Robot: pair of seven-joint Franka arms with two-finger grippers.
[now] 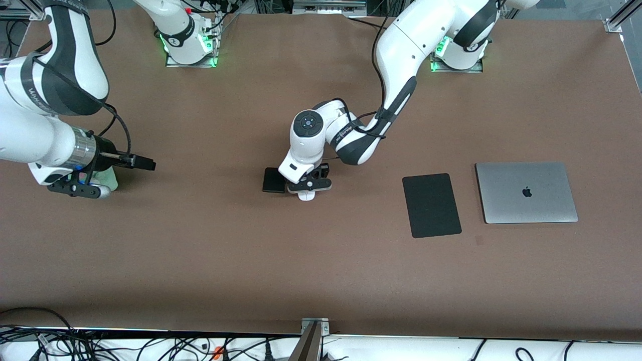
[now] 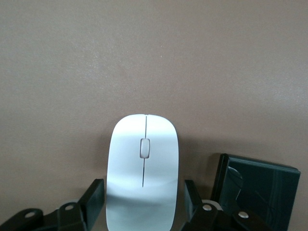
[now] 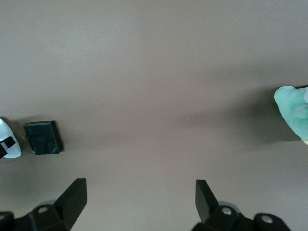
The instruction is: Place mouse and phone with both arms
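Note:
The white mouse (image 1: 307,195) lies on the brown table near the middle, beside the black phone (image 1: 273,179), which is toward the right arm's end. My left gripper (image 1: 308,186) is down over the mouse and open. In the left wrist view the mouse (image 2: 143,168) lies between the two fingers (image 2: 94,197), close to both, and the phone (image 2: 260,190) lies beside it. My right gripper (image 1: 145,163) moves open and empty over the right arm's end of the table. Its wrist view shows the phone (image 3: 43,137) and the mouse (image 3: 9,142) far off.
A flat black mouse pad (image 1: 431,204) and a closed silver laptop (image 1: 526,192) lie side by side toward the left arm's end. A pale green object (image 1: 109,179) shows by my right wrist, and also in the right wrist view (image 3: 291,113).

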